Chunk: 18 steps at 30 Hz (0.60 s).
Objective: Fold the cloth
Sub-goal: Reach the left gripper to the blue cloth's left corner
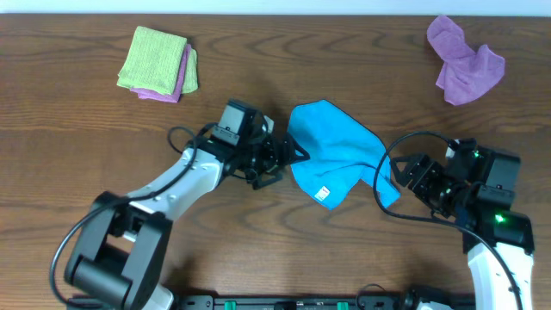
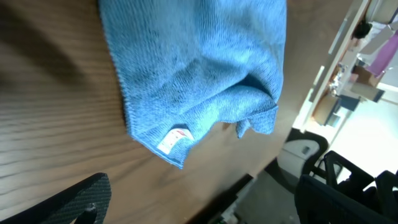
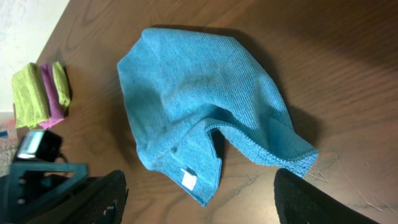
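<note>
Flanks the cloth (image 1: pixel 331 148) with left gripper (image 1: pixel 288 160) and right gripper (image 1: pixel 405 177), both spread wide, gripping nothing. Leaves it crumpled mid-table (image 1: pixel 77 164), tag (image 1: pixel 324 192) up, between them. Positioned, probably, for pinching opposite edges and folding.

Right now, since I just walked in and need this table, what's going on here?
Two robot arms are folding the blue cloth, which lies rumpled and partly doubled over mid-table, white tag showing. The left fingers sit open at its left edge, the right fingers open just off its right corner; neither grips it.
</note>
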{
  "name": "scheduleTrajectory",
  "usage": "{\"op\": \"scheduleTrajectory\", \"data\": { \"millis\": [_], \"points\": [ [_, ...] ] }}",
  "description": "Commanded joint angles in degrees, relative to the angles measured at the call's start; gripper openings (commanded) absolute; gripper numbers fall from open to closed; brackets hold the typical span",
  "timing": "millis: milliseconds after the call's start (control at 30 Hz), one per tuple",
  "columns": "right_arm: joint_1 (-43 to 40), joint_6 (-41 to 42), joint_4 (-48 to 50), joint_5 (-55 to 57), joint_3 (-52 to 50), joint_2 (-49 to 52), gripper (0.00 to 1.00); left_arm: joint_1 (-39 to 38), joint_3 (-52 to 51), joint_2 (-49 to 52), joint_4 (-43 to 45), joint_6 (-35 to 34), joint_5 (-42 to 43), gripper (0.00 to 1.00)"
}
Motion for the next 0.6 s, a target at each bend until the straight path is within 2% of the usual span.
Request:
{"op": "scheduleTrajectory", "data": {
  "millis": [0, 567],
  "points": [
    [-0.44, -0.87, 0.24, -0.39, -0.28, -0.48, 0.76, -1.20, 0.66, 1.88, 0.79, -3.89, 4.00, 0.95],
    [-0.52, -0.87, 2.73, -0.17, -0.28, -0.48, 0.77, -7.72, 0.66, 8.50, 6.56, -11.78, 7.10, 0.95]
  ]
}}
